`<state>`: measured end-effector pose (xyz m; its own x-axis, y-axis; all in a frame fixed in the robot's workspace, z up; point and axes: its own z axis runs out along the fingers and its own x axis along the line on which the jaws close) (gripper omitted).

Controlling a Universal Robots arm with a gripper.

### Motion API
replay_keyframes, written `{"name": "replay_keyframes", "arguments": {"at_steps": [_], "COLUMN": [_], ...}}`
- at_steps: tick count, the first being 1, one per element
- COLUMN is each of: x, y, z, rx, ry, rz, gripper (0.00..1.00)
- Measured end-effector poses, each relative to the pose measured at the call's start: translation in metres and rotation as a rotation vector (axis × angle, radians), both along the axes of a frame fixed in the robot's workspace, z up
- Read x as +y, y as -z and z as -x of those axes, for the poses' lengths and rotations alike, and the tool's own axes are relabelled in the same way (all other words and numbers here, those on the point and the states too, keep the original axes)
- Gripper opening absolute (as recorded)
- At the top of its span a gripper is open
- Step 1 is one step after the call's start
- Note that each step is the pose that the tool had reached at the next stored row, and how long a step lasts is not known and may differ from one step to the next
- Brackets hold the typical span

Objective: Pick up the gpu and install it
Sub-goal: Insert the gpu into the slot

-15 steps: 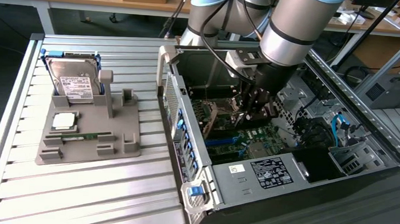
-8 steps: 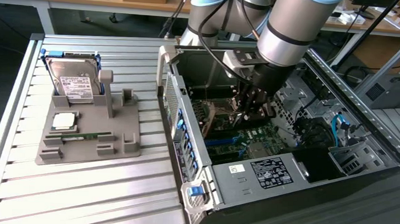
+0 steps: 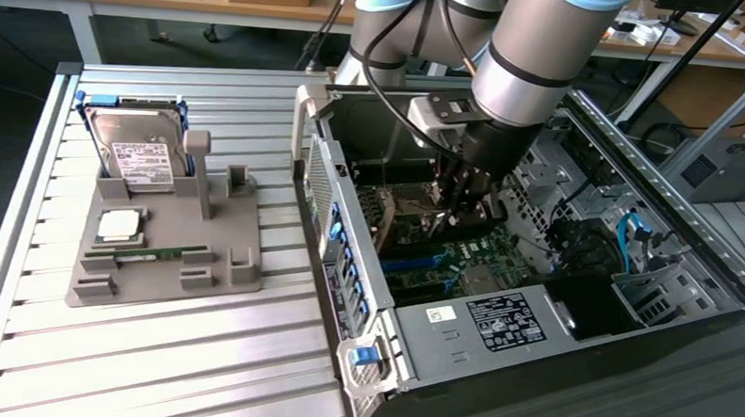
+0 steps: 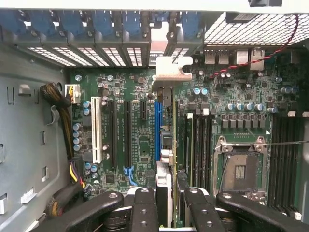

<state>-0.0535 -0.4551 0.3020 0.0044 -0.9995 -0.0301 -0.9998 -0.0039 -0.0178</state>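
Slatted metal bench (image 3: 165, 350) bears an open computer case (image 3: 467, 354) — inside, end effector (image 4: 171, 203) clamped on the gpu (image 4: 164, 188).

Slatted metal table (image 3: 152, 350): grey parts holder (image 3: 156, 256) beside open computer case (image 3: 492, 364).

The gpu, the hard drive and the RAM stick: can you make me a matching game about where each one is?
1. gpu
2. hard drive
3. RAM stick

A. standing up in the grey holder
B. lying flat on the grey holder
C. held by the gripper inside the computer case

Pairs: 1-C, 2-A, 3-B
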Motion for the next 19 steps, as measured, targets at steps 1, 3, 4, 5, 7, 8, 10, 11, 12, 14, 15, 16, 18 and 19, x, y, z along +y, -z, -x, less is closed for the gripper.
{"name": "replay_keyframes", "arguments": {"at_steps": [1, 3, 4, 5, 7, 8, 10, 11, 12, 14, 15, 16, 18, 19], "x": [0.0, 0.0001, 0.0001, 0.0002, 0.0004, 0.0005, 0.0008, 0.0009, 0.001, 0.0012, 0.0012, 0.0012, 0.0012, 0.0012], "y": [0.0004, 0.0011, 0.0015, 0.0018, 0.0024, 0.0029, 0.0041, 0.0044, 0.0047, 0.0054, 0.0059, 0.0063, 0.007, 0.0074], "z": [0.0005, 0.0007, 0.0009, 0.001, 0.001, 0.0012, 0.0018, 0.0021, 0.0023, 0.0028, 0.0033, 0.004, 0.005, 0.0058], "rx": [-0.0001, 0.0, 0.0001, 0.0001, 0.0001, 0.0, 0.0, 0.0001, 0.0, 0.0, 0.0, 0.0, 0.0, 0.0], "ry": [0.0, 0.0, 0.0, 0.0, 0.0, 0.0, 0.0, 0.0, 0.0, 0.0, 0.0, 0.0, 0.0, 0.0], "rz": [-0.0001, 0.0001, 0.0001, 0.0006, 0.0018, 0.0022, 0.0044, 0.0052, 0.0058, 0.0068, 0.007, 0.0076, 0.0078, 0.0079], "gripper": [0.27, 0.27, 0.27, 0.27, 0.27, 0.27, 0.27, 0.27, 0.27, 0.27, 0.27, 0.27, 0.27, 0.27]}}
